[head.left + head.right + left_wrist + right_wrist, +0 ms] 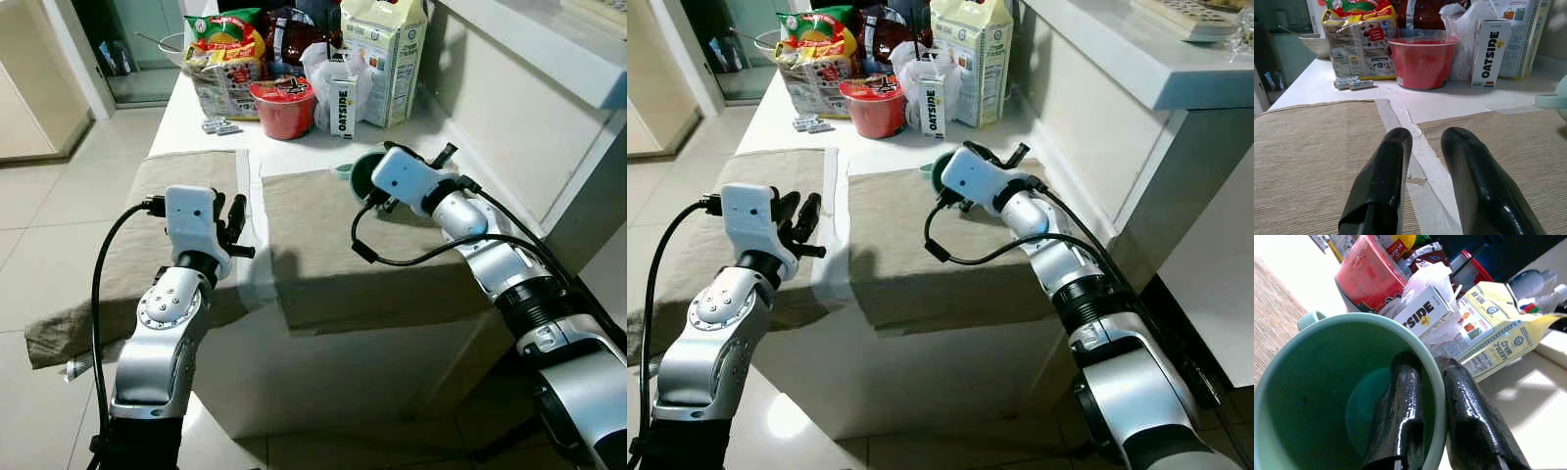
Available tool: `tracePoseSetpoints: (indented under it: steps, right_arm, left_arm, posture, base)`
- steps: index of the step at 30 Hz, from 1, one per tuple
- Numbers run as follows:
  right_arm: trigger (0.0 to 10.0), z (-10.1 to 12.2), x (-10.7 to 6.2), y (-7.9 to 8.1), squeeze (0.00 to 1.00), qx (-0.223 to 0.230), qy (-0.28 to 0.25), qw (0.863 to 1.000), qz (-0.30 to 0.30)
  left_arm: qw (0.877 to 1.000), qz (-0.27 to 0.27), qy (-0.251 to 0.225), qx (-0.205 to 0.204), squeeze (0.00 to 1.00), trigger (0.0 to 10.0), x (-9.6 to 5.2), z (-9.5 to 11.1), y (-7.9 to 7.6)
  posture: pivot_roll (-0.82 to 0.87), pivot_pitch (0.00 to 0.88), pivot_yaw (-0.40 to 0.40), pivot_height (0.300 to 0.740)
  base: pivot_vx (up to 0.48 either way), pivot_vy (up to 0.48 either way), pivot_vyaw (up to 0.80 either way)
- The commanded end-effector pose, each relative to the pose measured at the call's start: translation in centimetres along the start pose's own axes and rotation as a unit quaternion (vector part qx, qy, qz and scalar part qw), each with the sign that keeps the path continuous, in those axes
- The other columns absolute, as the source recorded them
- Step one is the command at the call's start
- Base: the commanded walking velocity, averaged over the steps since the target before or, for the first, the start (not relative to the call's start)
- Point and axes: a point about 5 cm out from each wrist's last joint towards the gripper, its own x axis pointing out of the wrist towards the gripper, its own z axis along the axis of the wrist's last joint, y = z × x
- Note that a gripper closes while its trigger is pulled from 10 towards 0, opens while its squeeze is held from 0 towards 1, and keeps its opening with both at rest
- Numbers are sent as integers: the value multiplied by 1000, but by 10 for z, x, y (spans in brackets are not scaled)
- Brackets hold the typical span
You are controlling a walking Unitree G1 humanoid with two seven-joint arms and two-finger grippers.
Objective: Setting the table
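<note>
Beige mats [333, 245] lie laid but bare; right gripper [1425, 382] pinches the green mug's [1308, 401] rim at the right mat's far edge, left gripper [1425, 171] slightly open, empty.

White table [323, 201] runs from centre toward 12 o'clock, its near end overhanging a pale tiled floor [39, 245] with a glossy light patch at 6 o'clock. Grey-white wall panel [509, 117] borders the table at 2 o'clock, capped by a white ledge [1136, 59]. Glazed door [147, 49] at 11 o'clock, dark beyond. Beige wall [24, 88] at 10 o'clock.
</note>
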Motion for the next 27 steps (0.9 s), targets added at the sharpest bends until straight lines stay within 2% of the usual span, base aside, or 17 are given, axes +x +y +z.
tracePoseSetpoints:
  steps: [1, 4, 7, 8, 9, 14, 18, 19, 22, 25, 27]
  right_arm:
    - [0, 1, 1, -2, 0, 32, 3, 999, 0]
    - [0, 2, 2, -4, 0, 53, 3, 999, -4]
    - [0, 0, 4, -13, 0, 164, 16, 986, -23]
    - [0, 0, 4, -13, 0, 164, 16, 986, -23]
    - [0, -1, 4, -16, 0, 193, 22, 981, -25]
    - [0, -6, 4, -17, 0, 273, 32, 961, -16]
    - [0, -7, 4, -17, 0, 305, 36, 952, -3]
    - [0, -6, 3, -16, 0, 318, 35, 947, 18]
    - [0, -5, 2, -12, 0, 328, 35, 942, 59]
    - [0, -5, 0, -10, 0, 339, 34, 937, 79]
    - [0, -4, -2, -11, 0, 359, 27, 927, 104]
  left_arm:
    - [1000, -2, -8, 2, 0, 10000, 3, 5, 0]
    - [1000, -2, -8, 2, 0, 10000, 3, 5, 0]
    - [1000, -2, -8, 2, 0, 10000, 3, 5, 0]
    - [1000, -2, -8, 2, 0, 10000, 3, 5, 0]
    - [1000, -3, -8, 0, 0, 10000, 3, 5, 0]
    - [1000, -11, -4, 7, 0, 10000, 4, 5, 1]
    - [998, -46, -5, 32, 0, 10000, 7, 8, 2]
    - [997, -67, -6, 44, 0, 10000, 11, 11, 8]
    - [994, -78, -16, 71, 0, 10000, 17, 21, 21]
    - [992, -90, -14, 88, 0, 10000, 20, 25, 23]
    - [991, -102, -5, 93, 0, 10000, 22, 23, 19]
  posture:
    - [-108, 0, 52, 740]
    - [-108, 0, 52, 740]
    - [-109, 0, 50, 740]
    - [-109, 0, 50, 740]
    - [-109, 0, 50, 740]
    - [-106, 0, 48, 740]
    - [-104, 0, 45, 740]
    - [-102, 0, 44, 740]
    - [-104, 0, 47, 740]
    - [-105, 0, 49, 740]
    - [-108, 0, 52, 740]
  base:
    - [0, 0, 0]
    - [0, 0, 0]
    - [0, 0, 0]
    - [0, 0, 0]
    - [0, 0, 0]
    - [0, 0, 0]
    - [0, 0, 0]
    - [0, 0, 0]
    - [0, 0, 0]
    - [0, 0, 0]
    - [0, 0, 0]
